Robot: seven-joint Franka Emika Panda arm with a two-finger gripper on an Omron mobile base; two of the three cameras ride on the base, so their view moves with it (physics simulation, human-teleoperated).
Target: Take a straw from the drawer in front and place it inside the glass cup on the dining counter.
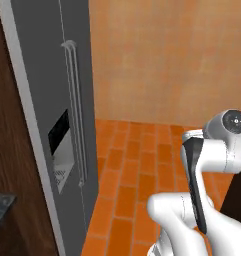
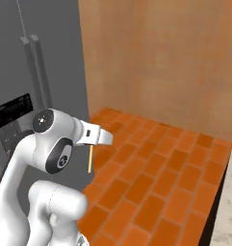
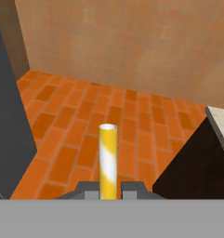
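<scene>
One grey fridge (image 1: 57,125) fills nine o'clock. Centre, the fingers (image 3: 108,188) are clamped on the straw (image 3: 108,158), held clear above the brick floor (image 3: 85,125) for carrying. At three o'clock, the beige table (image 3: 221,122) edge shows.

Matt grey metal-look fridge (image 1: 47,100), orange brick-tile floor (image 3: 81,116) (matt), and smooth yellow-white straw (image 3: 108,158).

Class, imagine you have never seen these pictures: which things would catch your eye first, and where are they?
First the yellow-and-white striped straw, standing up between the shut fingers at the bottom of the hand view. Next the bright orange brick floor spreading below it, and the tall grey fridge on the left. A pale counter corner sits at the right.
</scene>
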